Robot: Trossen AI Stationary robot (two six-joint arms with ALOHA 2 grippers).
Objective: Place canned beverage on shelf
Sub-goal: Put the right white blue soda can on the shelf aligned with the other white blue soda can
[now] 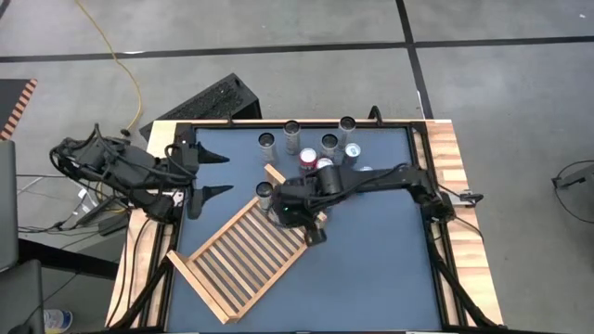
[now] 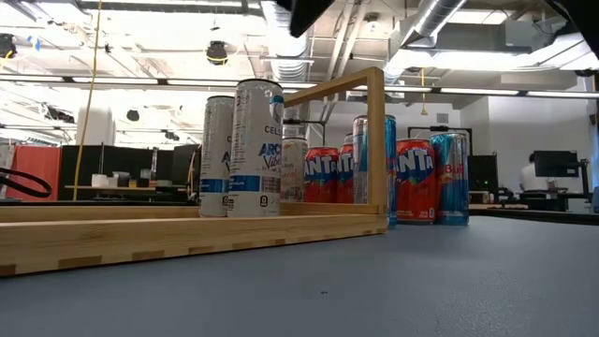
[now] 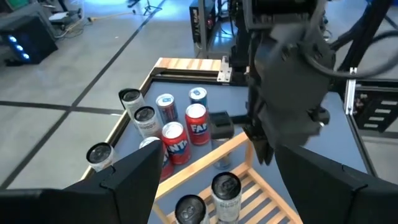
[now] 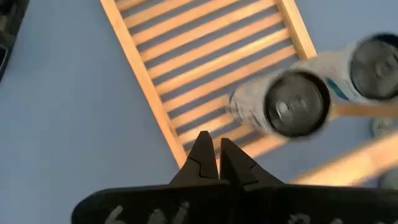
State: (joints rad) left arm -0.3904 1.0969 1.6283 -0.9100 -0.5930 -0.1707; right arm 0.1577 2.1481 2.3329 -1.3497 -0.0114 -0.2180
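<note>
Right arm above the shelf, jaws shut and empty

The right gripper (image 4: 217, 163) hangs closed over the slatted shelf (image 1: 243, 260), gripping nothing — two white cans (image 3: 225, 193) already stand on the slats by the raised frame. The left gripper (image 1: 215, 173), half open and empty, waits at the table's left edge. For the next can from the cluster (image 1: 325, 153) (reds and silvers), open wide first — come down square.

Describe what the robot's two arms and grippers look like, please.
Both arms are matte black with chunky jointed segments. The left gripper has two pointed, wedge-shaped black fingers; loose black cables bunch at that arm's base. The right gripper ends in two slim tapered black fingers, with faint pale markings on its body.
</note>
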